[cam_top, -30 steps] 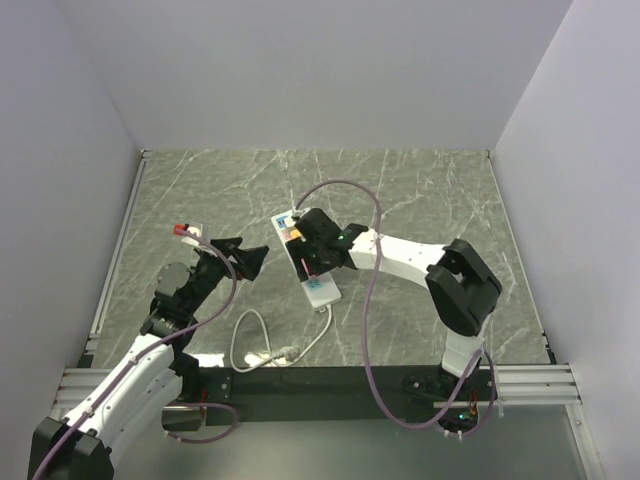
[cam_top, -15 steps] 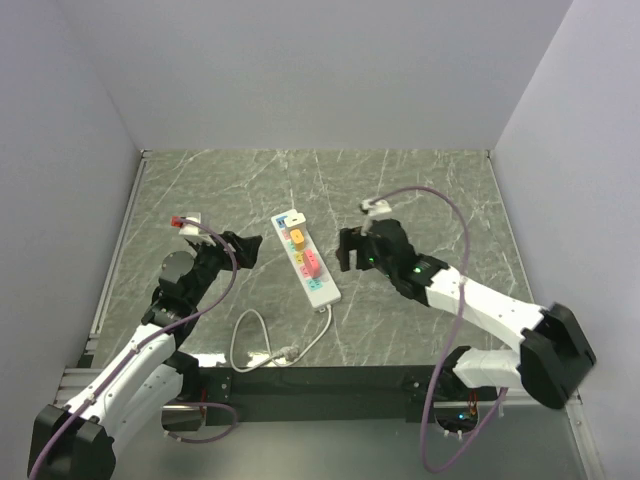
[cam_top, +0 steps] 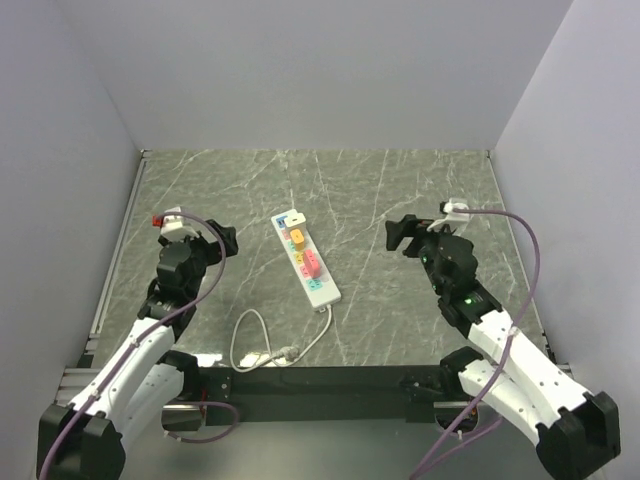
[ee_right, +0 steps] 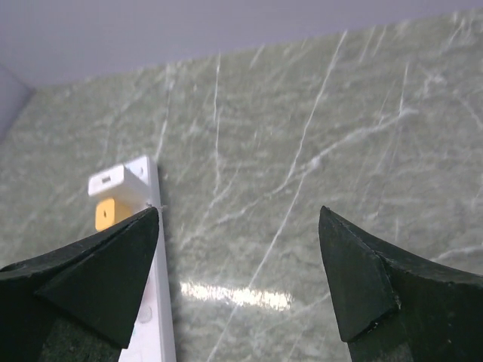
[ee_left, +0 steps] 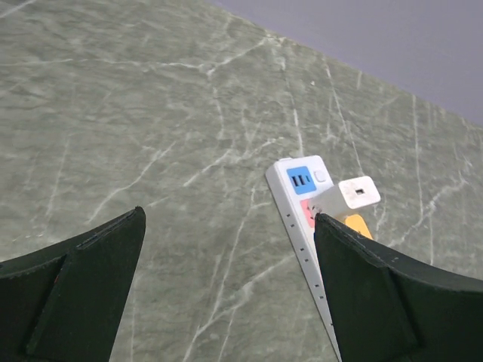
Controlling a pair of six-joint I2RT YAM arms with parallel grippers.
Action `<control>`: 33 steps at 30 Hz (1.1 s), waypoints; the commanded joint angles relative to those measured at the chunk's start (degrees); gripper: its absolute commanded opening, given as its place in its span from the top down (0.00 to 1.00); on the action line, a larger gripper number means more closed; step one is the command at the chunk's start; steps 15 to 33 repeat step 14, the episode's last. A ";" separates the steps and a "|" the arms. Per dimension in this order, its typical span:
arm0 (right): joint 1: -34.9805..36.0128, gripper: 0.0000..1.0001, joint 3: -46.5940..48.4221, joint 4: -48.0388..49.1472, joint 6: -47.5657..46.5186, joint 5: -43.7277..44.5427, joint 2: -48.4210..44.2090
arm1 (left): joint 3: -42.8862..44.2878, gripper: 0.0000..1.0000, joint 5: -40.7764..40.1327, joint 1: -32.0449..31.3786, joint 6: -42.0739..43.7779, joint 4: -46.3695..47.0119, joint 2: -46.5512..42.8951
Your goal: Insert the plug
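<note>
A white power strip (cam_top: 307,260) with coloured sockets lies on the green marble table, running from far left to near right. A small white plug (cam_top: 293,217) sits in its far end. It also shows in the left wrist view (ee_left: 359,192), next to the blue USB panel (ee_left: 302,179), and in the right wrist view (ee_right: 117,183), above an orange plug (ee_right: 109,213). My left gripper (cam_top: 228,240) is open and empty, left of the strip (ee_left: 228,219). My right gripper (cam_top: 397,235) is open and empty, well right of the strip (ee_right: 239,213).
The strip's own white cable (cam_top: 250,335) loops toward the near edge and ends in a loose connector (cam_top: 287,352). Grey walls enclose the table on three sides. Purple cables hang from both arms.
My right gripper has left the power strip and swung far to the right, open. My left gripper has drawn back to the left, away from the strip.
</note>
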 commanded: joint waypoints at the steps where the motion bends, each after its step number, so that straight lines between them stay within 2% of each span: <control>1: -2.29 0.08 -0.47 3.16 0.30 -0.20 -3.51 | 3.38 0.01 -5.14 0.20 -1.70 -2.95 -2.95; 8: -2.99 0.07 -0.91 2.19 1.45 -1.44 -5.54 | 5.58 0.00 -6.99 0.20 -2.23 -8.22 -5.95; 33: -2.99 0.07 -1.96 2.28 1.89 -2.14 -6.07 | 6.11 0.00 -7.25 0.20 -2.05 -8.75 -4.89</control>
